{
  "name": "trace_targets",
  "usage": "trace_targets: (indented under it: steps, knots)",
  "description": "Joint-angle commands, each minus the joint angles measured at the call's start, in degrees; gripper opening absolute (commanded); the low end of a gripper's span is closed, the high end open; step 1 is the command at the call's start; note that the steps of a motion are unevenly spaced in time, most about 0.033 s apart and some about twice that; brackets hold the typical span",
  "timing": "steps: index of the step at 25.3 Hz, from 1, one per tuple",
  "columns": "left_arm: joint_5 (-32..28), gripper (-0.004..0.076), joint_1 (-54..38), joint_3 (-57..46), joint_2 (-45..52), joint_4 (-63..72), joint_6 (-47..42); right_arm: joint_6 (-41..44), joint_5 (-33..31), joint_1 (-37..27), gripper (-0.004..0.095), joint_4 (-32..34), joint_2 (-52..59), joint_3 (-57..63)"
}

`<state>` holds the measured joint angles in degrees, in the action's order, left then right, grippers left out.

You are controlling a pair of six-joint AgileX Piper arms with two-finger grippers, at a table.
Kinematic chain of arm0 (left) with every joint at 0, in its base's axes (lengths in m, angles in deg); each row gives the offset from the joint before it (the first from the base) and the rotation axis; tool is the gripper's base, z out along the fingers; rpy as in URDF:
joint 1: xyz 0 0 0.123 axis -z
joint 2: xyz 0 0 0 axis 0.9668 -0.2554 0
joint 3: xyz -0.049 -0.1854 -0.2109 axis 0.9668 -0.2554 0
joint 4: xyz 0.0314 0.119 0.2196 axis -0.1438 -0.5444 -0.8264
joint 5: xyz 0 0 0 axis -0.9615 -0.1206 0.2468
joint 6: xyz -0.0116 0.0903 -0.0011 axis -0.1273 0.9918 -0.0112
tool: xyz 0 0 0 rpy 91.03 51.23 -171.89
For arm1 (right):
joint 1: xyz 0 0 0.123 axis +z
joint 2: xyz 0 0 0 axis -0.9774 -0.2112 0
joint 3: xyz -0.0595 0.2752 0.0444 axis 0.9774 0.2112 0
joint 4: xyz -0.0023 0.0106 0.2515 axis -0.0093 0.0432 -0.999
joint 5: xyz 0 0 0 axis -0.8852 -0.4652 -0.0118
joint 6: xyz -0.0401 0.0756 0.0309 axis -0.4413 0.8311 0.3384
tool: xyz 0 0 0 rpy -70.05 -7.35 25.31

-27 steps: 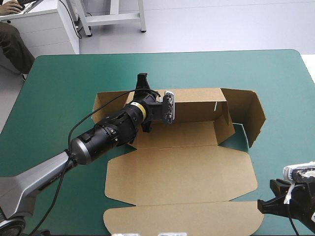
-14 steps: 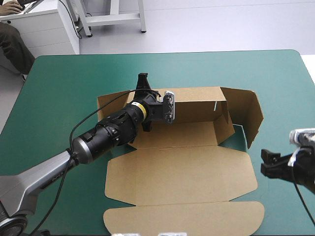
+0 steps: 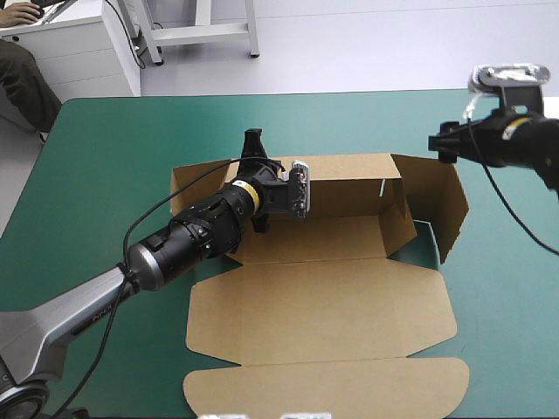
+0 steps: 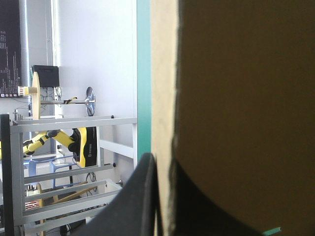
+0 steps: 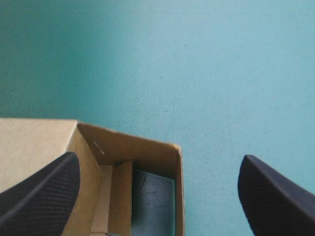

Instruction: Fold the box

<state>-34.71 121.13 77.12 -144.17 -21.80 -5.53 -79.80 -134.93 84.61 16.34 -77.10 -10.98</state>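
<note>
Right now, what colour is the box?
The box is plain brown, best seen in the high view.

Right pincer (image 5: pixel 158 158) spread wide, black fingers (image 5: pixel 44 191) far apart, over a corner of the brown box (image 5: pixel 37 137). Raised walls meet between the fingers. Teal-green desk (image 5: pixel 197 59) shows inside that corner pocket and beyond. Thin pale mark on one wall, maybe a slit.

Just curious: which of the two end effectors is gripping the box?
The left end effector, shut on the raised far wall of the box. The right end effector hangs open above its right end, holding nothing.
</note>
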Motion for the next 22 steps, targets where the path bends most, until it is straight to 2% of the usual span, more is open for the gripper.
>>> trace_targets:
  steps: [1,4,7,11,16,22]
  knots:
    - [-3.26,-0.0008,0.51,1.02,1.63,0.59,-1.30,-1.67,-3.36,-0.21,0.0809,0.53,-9.64,-12.36]
    - [-3.24,-0.0008,0.51,1.02,1.63,0.59,-1.30,-2.07,-9.62,-0.21,0.0809,0.32,-19.37,-21.99]
    - [-2.59,-0.0008,0.51,1.02,1.63,0.59,-1.30,-2.18,-8.83,-0.28,0.0809,-4.86,-26.05,-26.75]
    - [-2.12,-0.0008,0.51,1.02,1.63,0.70,-1.30,-2.54,-9.57,-0.34,0.0809,-5.98,-32.73,-29.19]
    - [-2.12,-0.0008,0.51,1.02,1.63,0.70,-1.30,-3.10,-9.57,-0.88,0.0809,-4.51,-33.80,-29.19]
    - [-2.12,-0.0008,0.51,1.02,1.63,0.70,-1.30,-6.09,-9.67,-5.89,0.0809,-10.62,-29.79,-24.42]
